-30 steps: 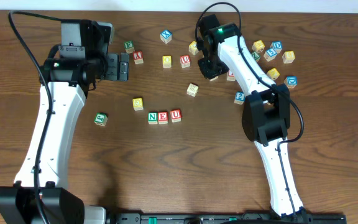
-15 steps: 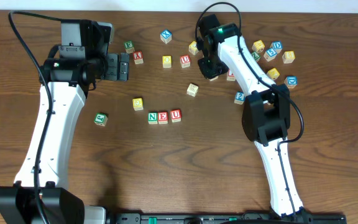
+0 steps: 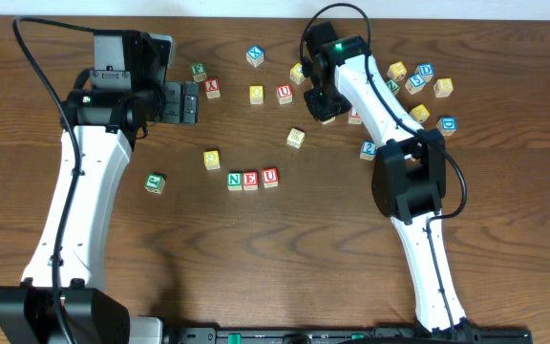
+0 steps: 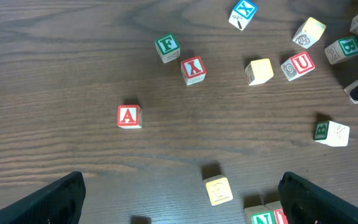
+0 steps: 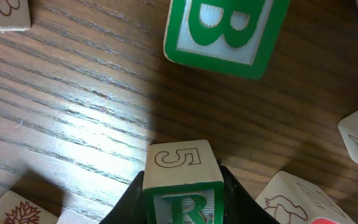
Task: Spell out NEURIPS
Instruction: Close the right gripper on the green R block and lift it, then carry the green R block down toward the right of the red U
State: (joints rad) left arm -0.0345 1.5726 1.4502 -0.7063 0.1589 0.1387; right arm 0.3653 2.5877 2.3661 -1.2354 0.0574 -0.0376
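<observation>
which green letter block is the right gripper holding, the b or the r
The green R cube, the one with an outlined 5 on the next face, sits between the fingers of the right gripper. The green B cube lies apart on the table, untouched.

R cube [image 5: 183, 179] cropped below, N cube [image 4: 261, 218] half cut
</observation>
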